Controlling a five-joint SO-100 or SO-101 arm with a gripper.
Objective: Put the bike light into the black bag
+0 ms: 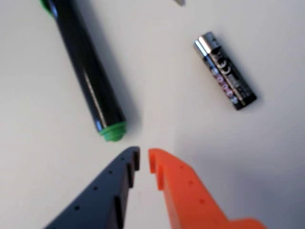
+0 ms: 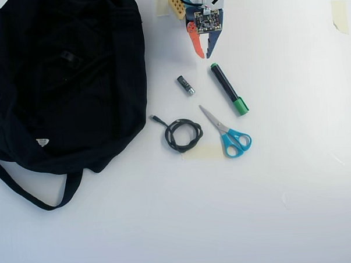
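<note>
Overhead and wrist views of the single arm at rest over a white table [image 2: 237, 216].

The gripper [image 2: 205, 54] sits at 12 o'clock in the overhead view, pointing toward 6 o'clock. Its orange and dark fingers are drawn almost together, with only a thin slit between the tips and nothing held. The wrist view shows the same gripper [image 1: 144, 155] over bare tabletop.

The black bag [image 2: 68, 84] fills the 9-to-11 o'clock region, lying flat with its strap [image 2: 27, 193] trailing toward 7 o'clock and a white tag [image 2: 42, 142] on its lower panel.

The bike light cannot be placed with certainty. No chunky black piece lies on the open table. A small dark lump [image 2: 68, 56] on the bag's fabric, at about 10 o'clock, may be it, but black on black is too faint to confirm. If so, the empty, near-closed fingers fit a delivery already made.

The other items lie in the middle of the table, within the arm's reach:
- The battery [image 2: 185, 85] is just at 7 o'clock of the gripper.
- The green-capped marker [image 2: 227, 88] is at 5 o'clock of the gripper.
- The coiled cable [image 2: 183, 134] and the scissors [image 2: 228, 132] lie farther toward 6 o'clock.

In the wrist view the marker [image 1: 90, 71] lies at 11 o'clock of the tips and the battery [image 1: 225, 71] at 1 o'clock. Neither touches the fingers.
</note>
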